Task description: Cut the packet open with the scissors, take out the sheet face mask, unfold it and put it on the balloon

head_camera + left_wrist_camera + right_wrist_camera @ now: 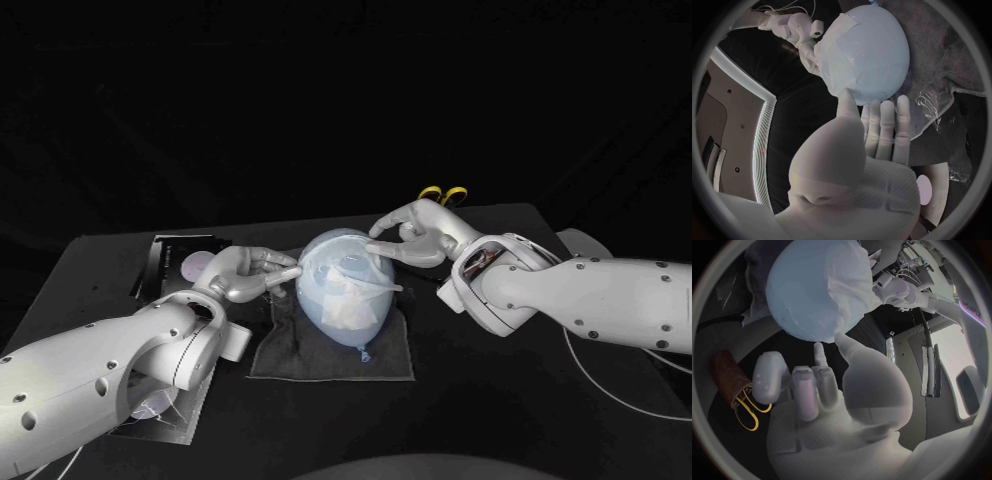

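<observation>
Look at the balloon (329,248) first. It lies on its side on a dark grey cloth (289,362) in the middle of the black bench (519,400). Its knot end points toward the robot's body. The white face mask (346,295) is on the balloon. It is spread over the top and has some wrinkles in the middle.

Your left hand (248,272) is at the balloon's left side. Its fingers (887,125) are straight and lie side by side, and their tips reach the balloon. The thumb tip touches the edge of the mask. This hand is not closed round anything.

Your right hand (415,232) is at the balloon's far right side, by its big round end. The thumb and one finger curl toward each other, but only the thumb tip touches the mask there. They do not pinch the mask.

The scissors (443,192), with yellow handles, lie behind the balloon, past your right hand and well apart from the balloon. The black packet (185,258) lies to the left of the balloon, past your left hand. A bit of clear plastic (932,107) lies on the cloth just beside the balloon
</observation>
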`<action>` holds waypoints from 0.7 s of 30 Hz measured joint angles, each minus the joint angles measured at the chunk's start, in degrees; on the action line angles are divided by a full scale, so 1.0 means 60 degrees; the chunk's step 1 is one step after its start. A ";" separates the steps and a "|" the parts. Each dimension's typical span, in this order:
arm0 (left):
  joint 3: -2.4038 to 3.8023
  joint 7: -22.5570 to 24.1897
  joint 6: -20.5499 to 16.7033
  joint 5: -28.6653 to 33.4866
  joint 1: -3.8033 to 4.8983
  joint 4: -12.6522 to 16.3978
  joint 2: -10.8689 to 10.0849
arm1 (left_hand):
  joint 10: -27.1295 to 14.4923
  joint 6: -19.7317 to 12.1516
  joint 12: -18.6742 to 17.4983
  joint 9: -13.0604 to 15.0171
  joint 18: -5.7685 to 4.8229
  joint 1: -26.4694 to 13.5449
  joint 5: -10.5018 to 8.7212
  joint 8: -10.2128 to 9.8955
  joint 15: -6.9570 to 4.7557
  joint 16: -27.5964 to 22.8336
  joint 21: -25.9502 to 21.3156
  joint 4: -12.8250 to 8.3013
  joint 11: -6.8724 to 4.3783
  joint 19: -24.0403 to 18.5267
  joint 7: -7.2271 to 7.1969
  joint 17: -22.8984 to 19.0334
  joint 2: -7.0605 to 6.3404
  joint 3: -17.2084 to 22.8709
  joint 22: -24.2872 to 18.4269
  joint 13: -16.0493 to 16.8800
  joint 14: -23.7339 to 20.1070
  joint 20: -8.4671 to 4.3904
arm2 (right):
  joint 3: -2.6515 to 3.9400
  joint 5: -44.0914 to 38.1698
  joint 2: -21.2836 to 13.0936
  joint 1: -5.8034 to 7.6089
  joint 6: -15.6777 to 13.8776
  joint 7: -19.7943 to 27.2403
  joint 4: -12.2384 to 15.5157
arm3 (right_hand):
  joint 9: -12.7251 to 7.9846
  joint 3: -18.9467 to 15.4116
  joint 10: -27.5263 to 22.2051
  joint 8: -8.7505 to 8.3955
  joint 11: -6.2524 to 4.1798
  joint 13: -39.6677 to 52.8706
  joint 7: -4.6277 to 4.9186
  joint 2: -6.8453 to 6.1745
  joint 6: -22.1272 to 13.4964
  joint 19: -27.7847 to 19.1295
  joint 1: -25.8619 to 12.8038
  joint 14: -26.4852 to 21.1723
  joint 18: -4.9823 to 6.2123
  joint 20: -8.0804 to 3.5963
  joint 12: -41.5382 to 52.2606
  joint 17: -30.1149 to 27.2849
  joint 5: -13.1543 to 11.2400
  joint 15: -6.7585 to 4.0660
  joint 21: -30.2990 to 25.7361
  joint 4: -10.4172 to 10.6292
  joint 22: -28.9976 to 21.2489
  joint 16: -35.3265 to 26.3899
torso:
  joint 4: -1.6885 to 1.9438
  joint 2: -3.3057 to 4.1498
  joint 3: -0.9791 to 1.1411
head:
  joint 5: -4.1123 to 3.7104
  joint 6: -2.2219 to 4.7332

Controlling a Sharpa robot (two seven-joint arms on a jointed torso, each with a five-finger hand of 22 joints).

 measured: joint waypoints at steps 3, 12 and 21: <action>0.0000 -0.0001 0.0000 0.0000 0.0000 0.0000 0.0000 | 0.0001 0.0000 0.0000 0.0000 0.0084 0.0000 0.0000 0.0000 0.0000 0.0000 0.0000 0.0000 0.0000 0.0000 0.0000 0.0000 0.0000 0.0000 -0.0001 0.0000 0.0000 0.0000 | 0.0000 -0.0030 -0.0006 -0.0017 0.0045 -0.0013 0.0014 | -0.0001 -0.0027 0.0000 0.0000 0.0000 0.0002 0.0000 0.0042 0.0001 0.0000 0.0042 0.0000 0.0000 0.0000 0.0029 0.0000 0.0000 0.0000 0.0000 0.0015 0.0002 -0.0005 | -0.0003 -0.0001 0.0000 | 0.0000 0.0005; 0.0000 -0.0001 0.0000 0.0000 0.0000 0.0010 0.0009 | 0.0000 0.0000 0.0000 0.0000 0.0141 0.0000 0.0000 0.0000 -0.0033 0.0000 0.0000 0.0029 0.0000 0.0000 0.0000 -0.0012 0.0000 -0.0028 -0.0002 -0.0001 -0.0034 0.0000 | 0.0006 -0.0086 0.0094 -0.0087 0.0158 -0.0071 -0.0144 | -0.0022 -0.0079 0.0000 0.0000 0.0000 0.0001 -0.0047 0.0120 0.0095 0.0000 0.0171 -0.0001 -0.0001 0.0000 0.0029 -0.0001 0.0000 0.0001 0.0000 0.0066 0.0006 0.0009 | 0.0003 -0.0001 0.0000 | -0.0015 0.0008; 0.0001 -0.0001 0.0001 0.0002 0.0000 0.0015 0.0011 | 0.0000 0.0000 -0.0001 -0.0001 0.0139 0.0000 0.0000 0.0000 -0.0033 0.0000 0.0000 0.0029 0.0000 0.0000 0.0000 -0.0013 0.0000 -0.0028 -0.0002 -0.0001 -0.0035 0.0000 | 0.0013 -0.0596 0.0132 -0.0194 0.0183 -0.0081 -0.0117 | 0.0033 0.0367 0.0070 0.0445 -0.0141 -0.0006 -0.0474 0.0926 0.1159 0.0109 0.1144 -0.0106 -0.0001 -0.0111 0.0028 -0.0009 0.0000 -0.0108 0.0086 -0.0087 0.0004 0.0008 | 0.0004 0.0000 -0.0002 | -0.0011 -0.0025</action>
